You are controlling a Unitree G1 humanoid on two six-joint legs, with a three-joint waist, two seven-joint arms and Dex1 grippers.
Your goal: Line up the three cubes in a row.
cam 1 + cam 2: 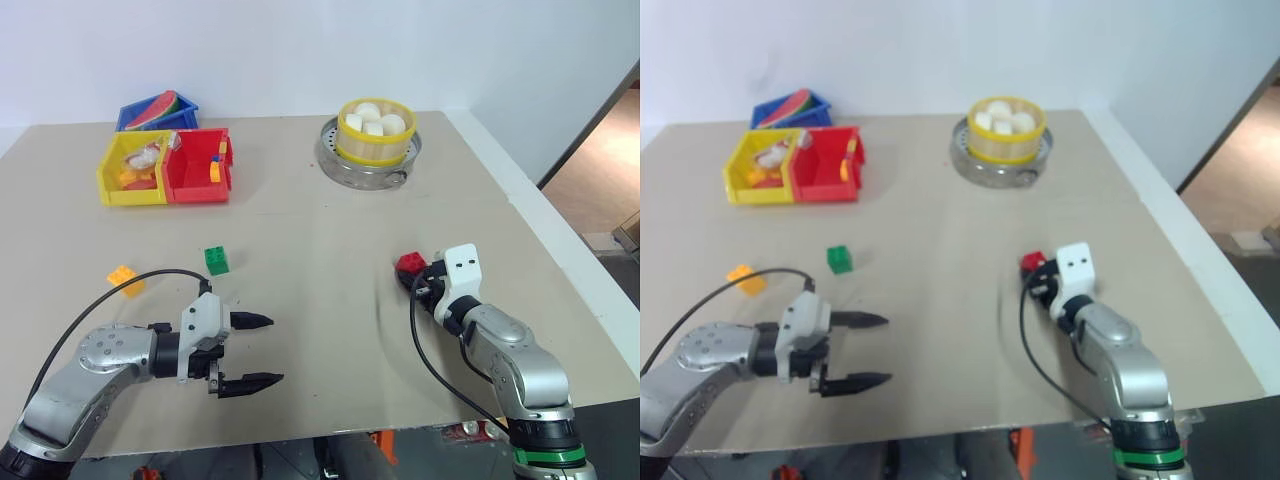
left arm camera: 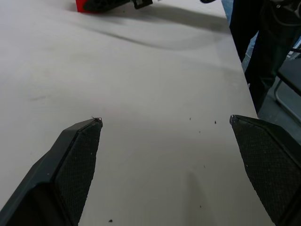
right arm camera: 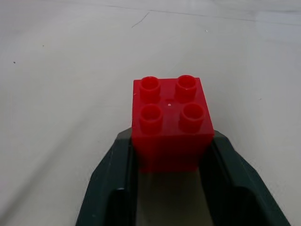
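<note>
Red cube (image 3: 170,123): sits between the two fingers of the right gripper (image 3: 171,162), studs up, on the right side of the table (image 1: 330,330). The fingers press against its two opposite side faces, clamped on it; whether it has left the table top I cannot tell.
Green cube (image 1: 216,260): stands on the table left of centre, well apart from the red one, just ahead of the left gripper (image 1: 255,351).
Orange-yellow cube (image 1: 124,280): lies further left, near the green cube and a little nearer the robot; the left arm's black cable (image 1: 150,275) arcs close by it.
Key relation: the two free cubes lie together on the left, the red one alone on the right, so I judge the row must form by carrying red leftward toward green. The right arm already has it; the left arm is nearer the other two.
Left fingers: spread wide apart, holding nothing, pointing across the table toward the right, hovering over bare table.
Cube axis: the blocks are as wide as they are long, so no long side governs the grip.
Background: red and yellow bins (image 1: 168,165) and a steamer (image 1: 374,132) stand at the far side, out of the way.
</note>
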